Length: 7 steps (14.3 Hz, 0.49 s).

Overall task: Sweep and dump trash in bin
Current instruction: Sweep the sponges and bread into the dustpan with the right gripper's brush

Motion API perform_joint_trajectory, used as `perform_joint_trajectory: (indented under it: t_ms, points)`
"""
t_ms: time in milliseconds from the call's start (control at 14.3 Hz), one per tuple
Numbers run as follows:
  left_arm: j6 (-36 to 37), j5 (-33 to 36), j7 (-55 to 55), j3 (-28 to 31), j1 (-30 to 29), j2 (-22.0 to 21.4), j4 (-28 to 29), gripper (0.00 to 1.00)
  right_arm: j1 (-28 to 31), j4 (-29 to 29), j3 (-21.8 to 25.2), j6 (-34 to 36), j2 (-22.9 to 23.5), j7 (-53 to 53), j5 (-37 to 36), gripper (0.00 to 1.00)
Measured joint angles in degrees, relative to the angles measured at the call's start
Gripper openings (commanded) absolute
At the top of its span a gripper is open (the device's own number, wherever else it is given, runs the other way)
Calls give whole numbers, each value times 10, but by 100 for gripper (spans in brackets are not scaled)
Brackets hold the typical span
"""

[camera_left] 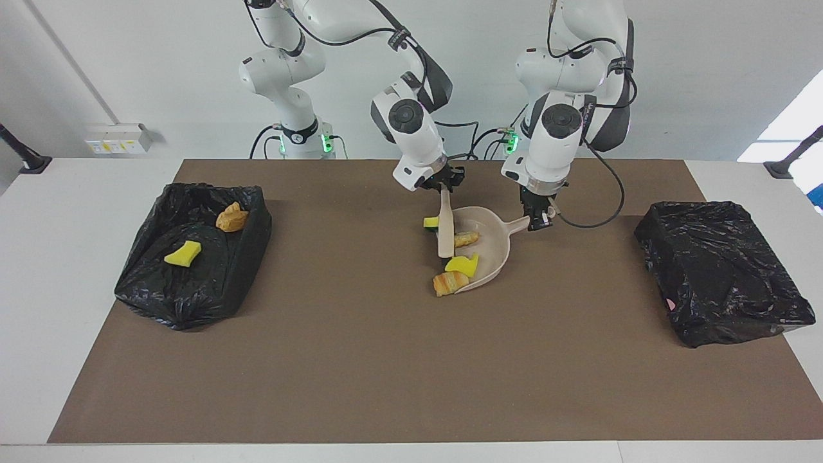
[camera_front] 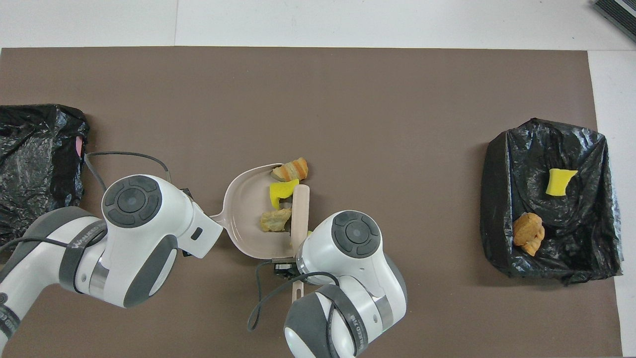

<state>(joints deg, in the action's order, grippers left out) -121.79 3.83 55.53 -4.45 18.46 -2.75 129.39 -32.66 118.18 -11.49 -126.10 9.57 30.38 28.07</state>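
Observation:
The beige dustpan (camera_left: 490, 233) lies mid-table, also in the overhead view (camera_front: 243, 199). My left gripper (camera_left: 537, 217) is shut on its handle. My right gripper (camera_left: 442, 186) is shut on a beige brush (camera_left: 445, 228), whose head rests at the pan's mouth (camera_front: 300, 211). A yellow foam chunk (camera_left: 463, 263) and a bread lump (camera_left: 467, 239) lie in the pan. A croissant-like lump (camera_left: 450, 281) sits at the pan's lip. Another yellow piece (camera_left: 431, 223) lies on the mat beside the brush. The open black-bagged bin (camera_left: 193, 302) at the right arm's end holds a yellow chunk (camera_left: 183, 254) and a bread lump (camera_left: 231, 220).
A second bin covered in black bag (camera_left: 720, 270) stands at the left arm's end of the table, also in the overhead view (camera_front: 35, 159). A brown mat (camera_left: 386, 360) covers the table under everything.

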Motion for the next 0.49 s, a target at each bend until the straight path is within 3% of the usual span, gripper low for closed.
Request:
perform_joint_trajectory:
  t_ms: [210, 490]
  points:
    - [0, -5, -5, 0, 0, 1, 0, 0, 5, -13, 4, 73, -17, 0, 0, 0]
    - [0, -8, -23, -1, 1, 1, 0, 0, 46, -18, 8, 190, -78, -10, -48, 0]
